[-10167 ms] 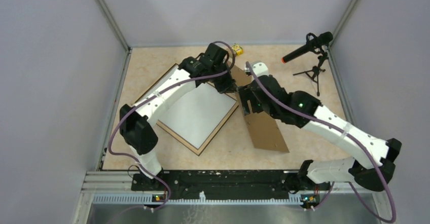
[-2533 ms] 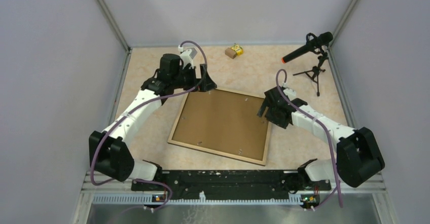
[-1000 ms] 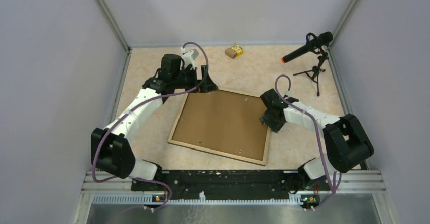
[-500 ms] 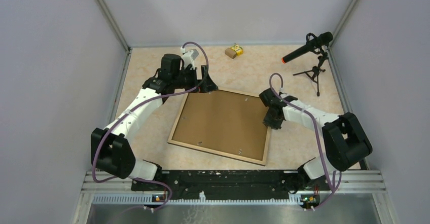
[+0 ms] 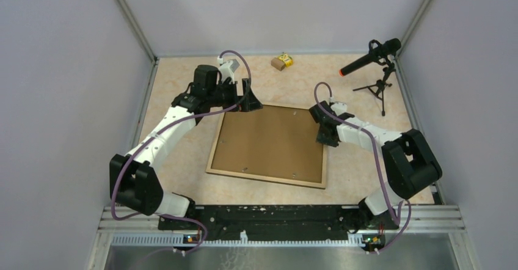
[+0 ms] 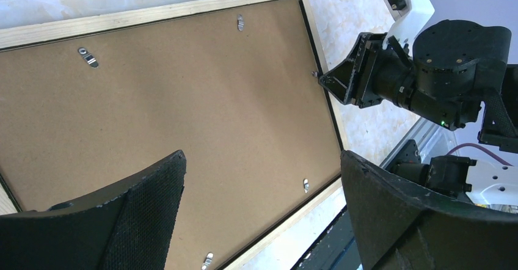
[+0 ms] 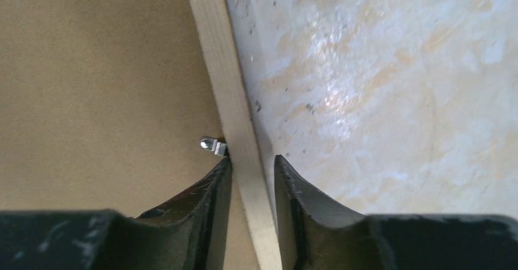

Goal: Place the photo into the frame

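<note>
The frame (image 5: 266, 179) lies face down on the table, its light-wood rim (image 6: 153, 14) upward. A brown backing board (image 5: 269, 142) fills it, with small metal clips (image 7: 212, 143) round its edge. The photo is hidden. My right gripper (image 5: 324, 137) is at the frame's right side. In the right wrist view it (image 7: 251, 160) straddles the rim (image 7: 226, 80), one finger on the board side and one on the table side. My left gripper (image 5: 249, 101) hovers wide open over the frame's far left corner, and in its own view it (image 6: 262, 157) holds nothing.
A microphone on a small tripod (image 5: 372, 56) stands at the back right. A small yellow-brown box (image 5: 282, 60) sits at the back centre. Grey walls enclose the table on three sides, and a black rail (image 5: 269, 216) runs along the near edge.
The right gripper has narrowed onto the rim and moved toward the back, swinging the frame's right side with it so the frame lies squarer. The left arm moved and opened its gripper earlier, but is now still.
</note>
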Robot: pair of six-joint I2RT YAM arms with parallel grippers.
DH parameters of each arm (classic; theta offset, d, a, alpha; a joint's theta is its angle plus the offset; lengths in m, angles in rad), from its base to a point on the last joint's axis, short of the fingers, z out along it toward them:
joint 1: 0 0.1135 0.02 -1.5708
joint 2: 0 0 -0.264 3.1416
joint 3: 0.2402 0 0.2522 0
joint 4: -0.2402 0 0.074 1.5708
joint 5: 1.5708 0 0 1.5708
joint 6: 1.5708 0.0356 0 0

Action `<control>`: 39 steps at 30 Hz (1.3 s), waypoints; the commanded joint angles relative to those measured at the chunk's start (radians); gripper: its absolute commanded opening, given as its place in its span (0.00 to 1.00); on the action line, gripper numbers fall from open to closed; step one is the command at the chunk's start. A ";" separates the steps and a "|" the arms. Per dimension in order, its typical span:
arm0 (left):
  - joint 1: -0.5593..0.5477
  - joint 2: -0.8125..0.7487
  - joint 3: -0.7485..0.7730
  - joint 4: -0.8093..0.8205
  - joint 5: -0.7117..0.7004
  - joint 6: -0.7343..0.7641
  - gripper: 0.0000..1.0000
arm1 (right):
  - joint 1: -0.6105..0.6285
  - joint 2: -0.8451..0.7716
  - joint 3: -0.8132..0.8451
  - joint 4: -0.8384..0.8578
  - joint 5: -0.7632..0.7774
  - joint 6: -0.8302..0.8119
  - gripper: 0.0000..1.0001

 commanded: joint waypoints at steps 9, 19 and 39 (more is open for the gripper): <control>0.008 -0.005 0.004 0.023 0.018 0.007 0.98 | -0.004 0.059 -0.031 0.100 0.062 -0.058 0.36; 0.009 -0.009 -0.002 0.028 0.008 0.012 0.98 | -0.007 0.066 -0.106 0.291 0.136 -0.072 0.04; 0.010 -0.011 -0.007 0.035 0.021 0.006 0.99 | -0.007 -0.143 -0.077 0.092 -0.089 -0.133 0.54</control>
